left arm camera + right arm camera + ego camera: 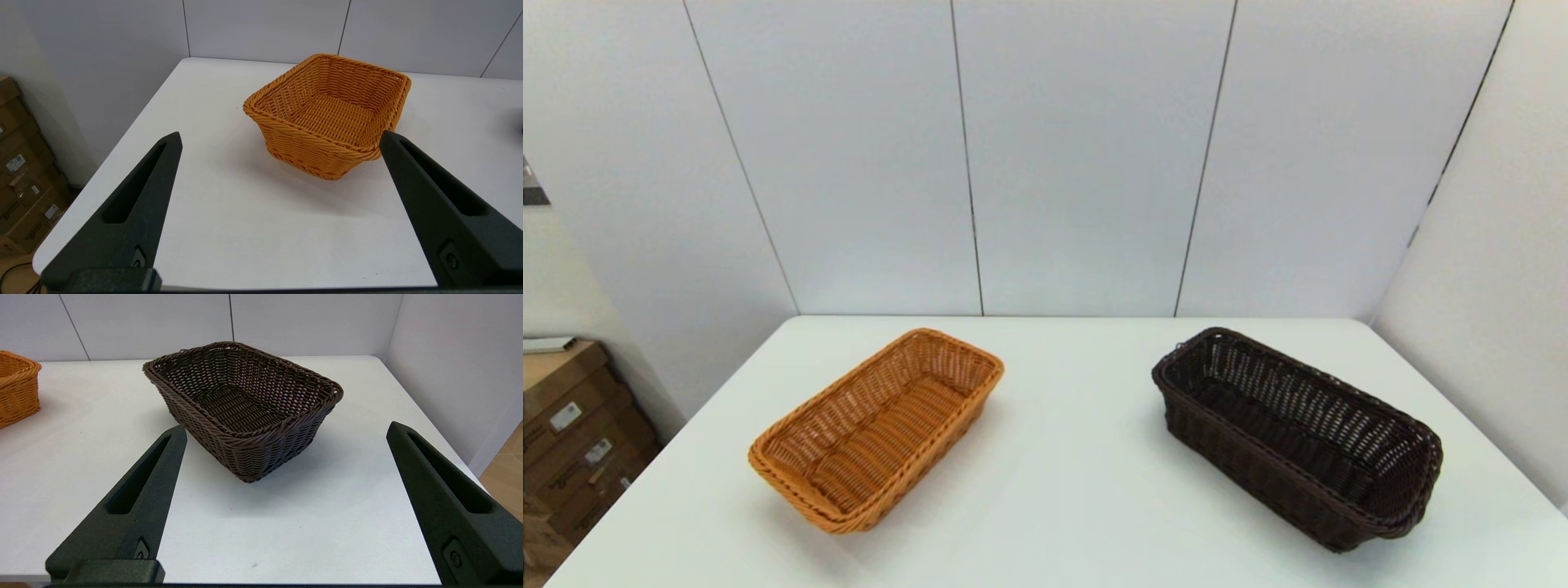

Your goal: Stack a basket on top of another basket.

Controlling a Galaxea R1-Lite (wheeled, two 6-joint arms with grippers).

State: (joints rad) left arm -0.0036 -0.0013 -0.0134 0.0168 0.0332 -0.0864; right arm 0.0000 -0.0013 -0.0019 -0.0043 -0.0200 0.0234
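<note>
Left gripper [280, 139]: parked off the near edge of the worktop [1078, 457], fingers spread wide and empty, aimed at the orange basket [876, 429].

Orange basket: set on the left half of the worktop, upright, empty, angled with its far end toward the middle. Tan-orange woven wicker, rectangular, flared sides, braided rim. To be left where it stands as the base.

Dark basket [1297, 434]: set on the right half of the worktop, well apart from the orange one, upright, empty, angled the opposite way. Dark brown, almost black; open-weave sides, braided rim; a similar size is judged.

Right gripper [286, 428]: also held back off the near edge, fingers released and empty, the dark basket's near end framed between them.

Step in hand, as judged: approach and pickup of the dark basket, not yet begun. A grip over the near rim is advised, one finger inside, one outside. The basket is best lifted level, turned to match the orange basket's angle, and lowered squarely so that it nests.
</note>
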